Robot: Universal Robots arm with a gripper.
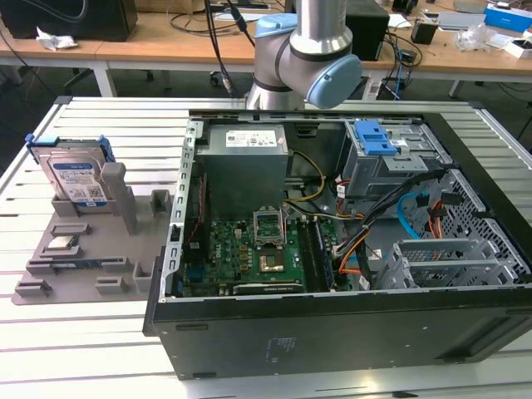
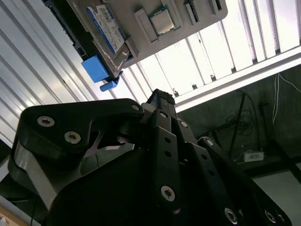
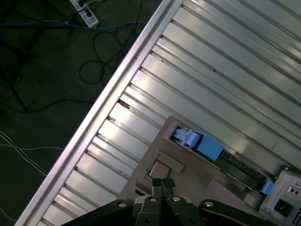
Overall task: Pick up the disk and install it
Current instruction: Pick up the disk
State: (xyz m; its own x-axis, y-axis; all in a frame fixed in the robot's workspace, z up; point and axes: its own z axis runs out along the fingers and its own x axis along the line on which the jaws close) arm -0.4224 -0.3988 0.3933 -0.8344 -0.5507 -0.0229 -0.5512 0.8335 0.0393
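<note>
The disk (image 1: 76, 179), silver with a blue-and-white label and a blue bracket, stands upright at the back of a grey parts holder (image 1: 91, 266) on the exterior view's left. In the second wrist view the disk (image 2: 106, 26) sits in the holder beyond my gripper (image 2: 160, 96), well apart from it. My gripper (image 3: 162, 182) is shut with nothing in it; in the first wrist view it hangs high over the holder's edge, and the disk's blue bracket (image 3: 209, 147) lies off to one side. The arm (image 1: 307, 58) rises behind the open computer case (image 1: 332, 241).
A small square silver chip (image 2: 162, 22) lies in the holder near the disk. The case holds a grey power supply (image 1: 245, 162), a motherboard (image 1: 249, 253), cables and drive cages (image 1: 391, 162). The ribbed metal table (image 1: 125, 125) ends at an edge (image 3: 94, 117) above a dark floor.
</note>
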